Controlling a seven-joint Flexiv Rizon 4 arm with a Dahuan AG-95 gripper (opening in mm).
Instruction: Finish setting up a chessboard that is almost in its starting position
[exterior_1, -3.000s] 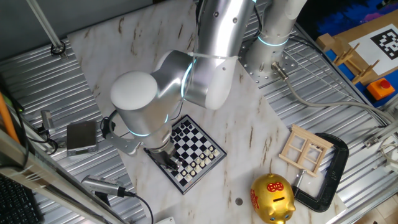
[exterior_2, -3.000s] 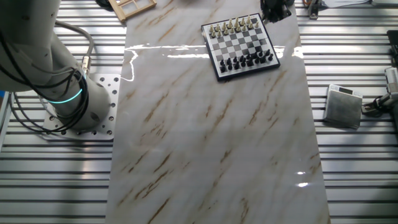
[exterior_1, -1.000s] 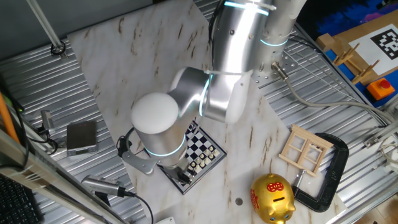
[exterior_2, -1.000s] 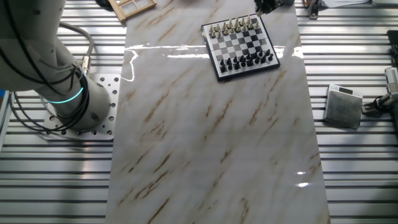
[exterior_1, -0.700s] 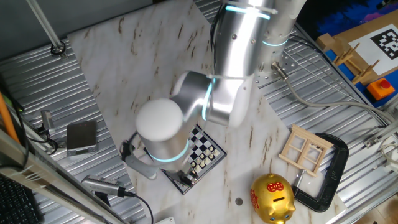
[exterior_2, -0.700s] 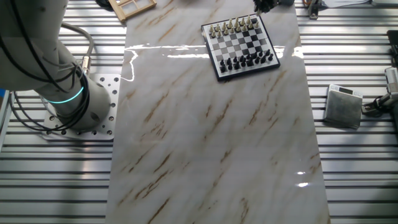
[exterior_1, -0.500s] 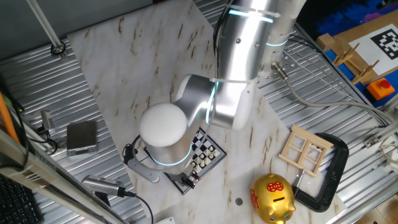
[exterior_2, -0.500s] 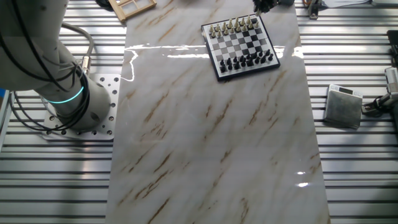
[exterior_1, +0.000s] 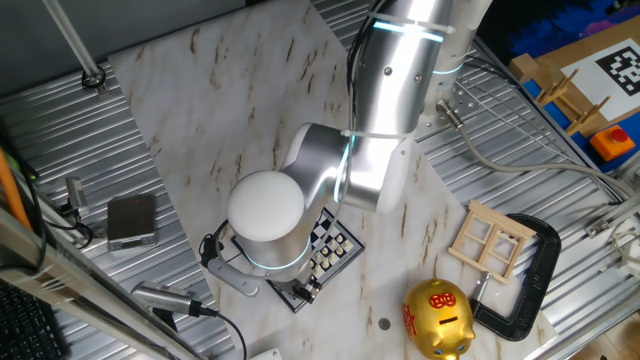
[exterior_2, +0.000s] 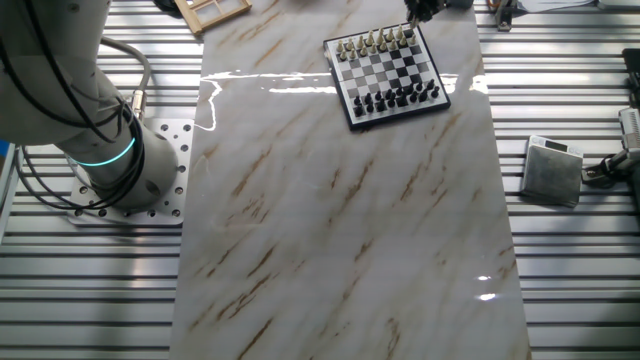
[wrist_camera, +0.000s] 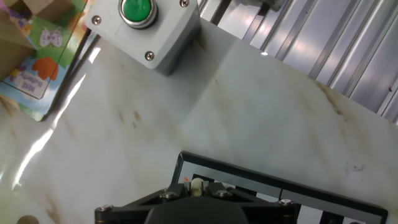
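The chessboard (exterior_2: 385, 70) is a small checkered board with a dark frame, a pale row at the far edge and a dark row at the near edge. In one fixed view the arm hides most of it (exterior_1: 337, 244). My gripper (wrist_camera: 198, 188) is shut on a small pale chess piece (wrist_camera: 198, 184) and holds it over the board's framed corner (wrist_camera: 249, 177). In the other fixed view the gripper (exterior_2: 424, 8) sits at the board's far right corner, by the pale row. In one fixed view its dark fingers (exterior_1: 302, 290) show at the board's near corner.
A grey box with a green button (wrist_camera: 146, 25) and a coloured card (wrist_camera: 37, 68) lie beyond the board. A golden piggy bank (exterior_1: 437, 318), a pale wooden window frame (exterior_1: 490, 240), a black clamp (exterior_1: 530, 280) and a small grey box (exterior_2: 553, 170) lie nearby.
The arm has shifted a little at the board's corner by the pale row. In the last half second it has barely moved.
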